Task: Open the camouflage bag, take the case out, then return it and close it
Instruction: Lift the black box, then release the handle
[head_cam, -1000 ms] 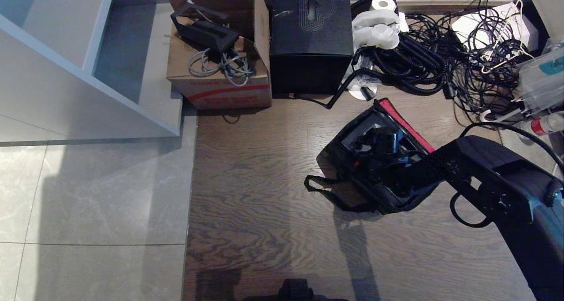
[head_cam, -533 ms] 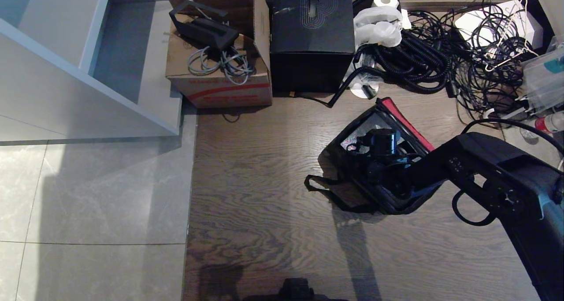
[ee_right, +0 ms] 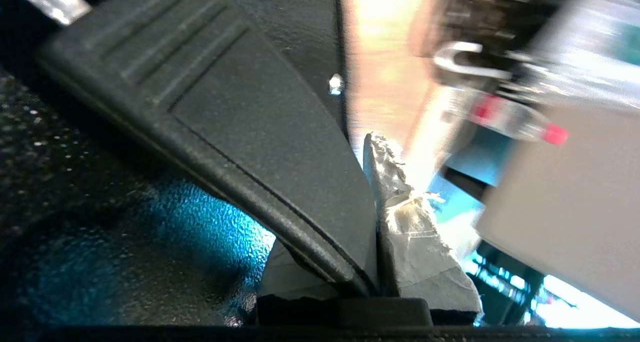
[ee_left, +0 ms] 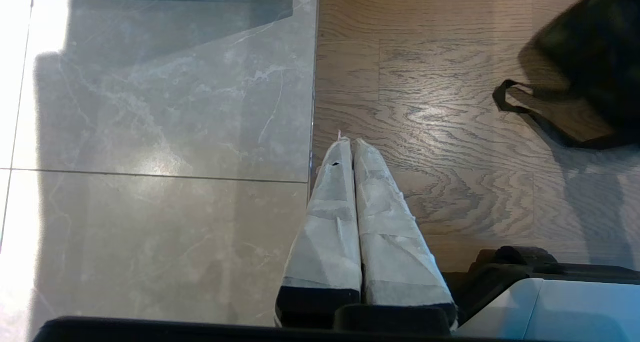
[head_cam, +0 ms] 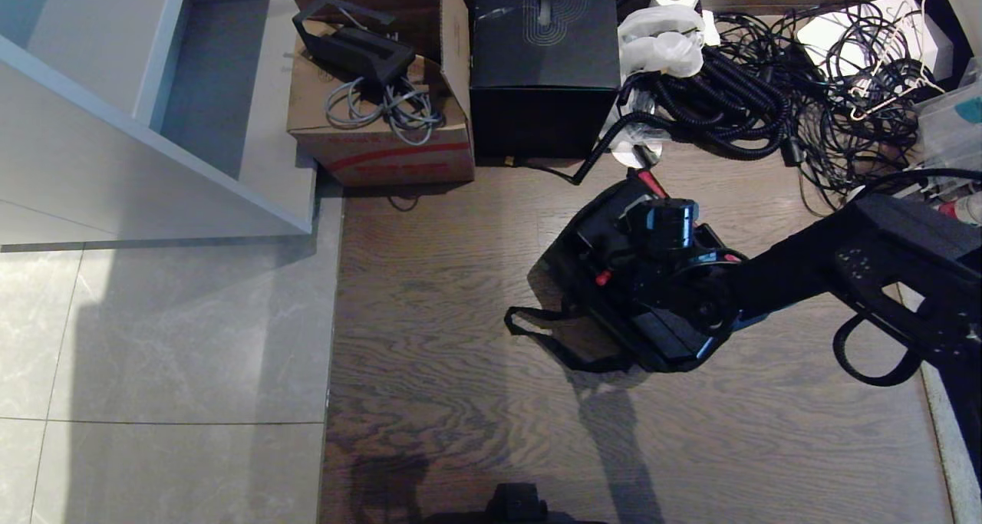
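Gripping the case's handle between clenched fingers, the right gripper holds the case over the bag on the wood floor, likely lifting it out, while the left gripper hangs shut.

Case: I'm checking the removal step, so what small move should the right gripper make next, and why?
Probably lift straight up a little. The right gripper is shut on the strap handle of the case, but the case seems not yet clear of the open bag, whose strap lies on the floor. The left gripper is parked, shut.
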Controlling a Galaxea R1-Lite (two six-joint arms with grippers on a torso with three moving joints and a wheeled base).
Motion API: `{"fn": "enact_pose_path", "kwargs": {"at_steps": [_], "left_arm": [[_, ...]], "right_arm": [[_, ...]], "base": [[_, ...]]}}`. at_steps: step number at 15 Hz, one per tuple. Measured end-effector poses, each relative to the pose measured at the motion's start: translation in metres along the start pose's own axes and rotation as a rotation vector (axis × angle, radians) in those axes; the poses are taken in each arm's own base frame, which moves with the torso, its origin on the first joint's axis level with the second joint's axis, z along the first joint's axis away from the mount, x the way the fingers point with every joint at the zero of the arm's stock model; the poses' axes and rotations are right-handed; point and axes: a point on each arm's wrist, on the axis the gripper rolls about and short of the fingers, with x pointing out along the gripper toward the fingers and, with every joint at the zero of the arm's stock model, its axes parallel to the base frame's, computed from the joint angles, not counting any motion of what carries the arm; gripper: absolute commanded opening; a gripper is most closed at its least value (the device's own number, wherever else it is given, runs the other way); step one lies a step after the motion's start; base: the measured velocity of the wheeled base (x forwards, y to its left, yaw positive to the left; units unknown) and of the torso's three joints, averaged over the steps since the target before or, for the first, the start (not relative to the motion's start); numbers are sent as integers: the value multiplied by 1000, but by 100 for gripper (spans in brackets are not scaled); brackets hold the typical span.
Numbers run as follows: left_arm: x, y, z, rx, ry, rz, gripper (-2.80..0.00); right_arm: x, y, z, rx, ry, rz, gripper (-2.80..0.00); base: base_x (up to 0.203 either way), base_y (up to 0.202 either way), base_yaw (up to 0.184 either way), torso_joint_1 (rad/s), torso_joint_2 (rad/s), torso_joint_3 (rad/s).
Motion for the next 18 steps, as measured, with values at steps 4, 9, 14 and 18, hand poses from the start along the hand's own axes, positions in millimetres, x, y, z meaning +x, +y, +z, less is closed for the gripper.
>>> {"fn": "enact_pose_path", "kwargs": {"at_steps": [4,9,14,18], "left_arm": [[0,0,0,-1,0,0,-280],[0,0,0,-1,0,0,-280],[0,0,0,-1,0,0,-280],[0,0,0,-1,0,0,-280]], "right_arm": [[-29,-44,14,18,-37,3,-280],[-56,-82,20,30,-68,17,-280],[-29,-129,3,19,31,-57,-280],[-5,-173,-10,-1,135,-130,-280]], "base": [[0,0,0,0,0,0],[0,0,0,0,0,0],[0,0,0,0,0,0],[0,0,0,0,0,0]]}}
